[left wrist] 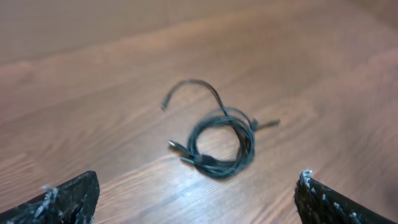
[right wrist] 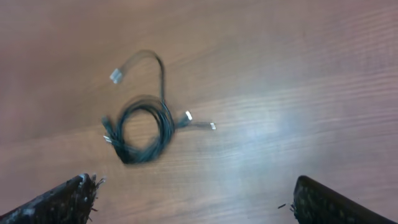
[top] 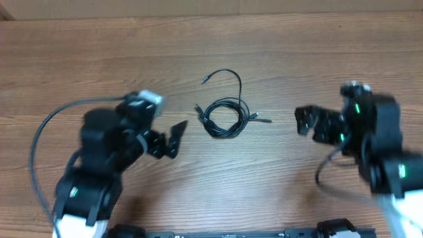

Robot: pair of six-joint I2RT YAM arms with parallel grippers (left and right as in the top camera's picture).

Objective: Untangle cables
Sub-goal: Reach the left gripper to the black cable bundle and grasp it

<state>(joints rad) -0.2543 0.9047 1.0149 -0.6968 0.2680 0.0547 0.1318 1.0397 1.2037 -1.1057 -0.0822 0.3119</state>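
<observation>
The cables [top: 223, 134] lie coiled on the table [top: 277, 59]. Left fingers [top: 176, 131] and right fingers [top: 303, 119] sit wide open, one on each side of them, ready to grab.

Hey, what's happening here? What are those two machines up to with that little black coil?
Two robot arms sit at a wooden table, set to untangle a small bundle of thin black cables lying coiled in the middle. Neither is touching it: the left hand and the right hand are both open and empty, one on each side of the bundle and clear of it. One loose end arcs away from the coil; the rest is wound together.
</observation>
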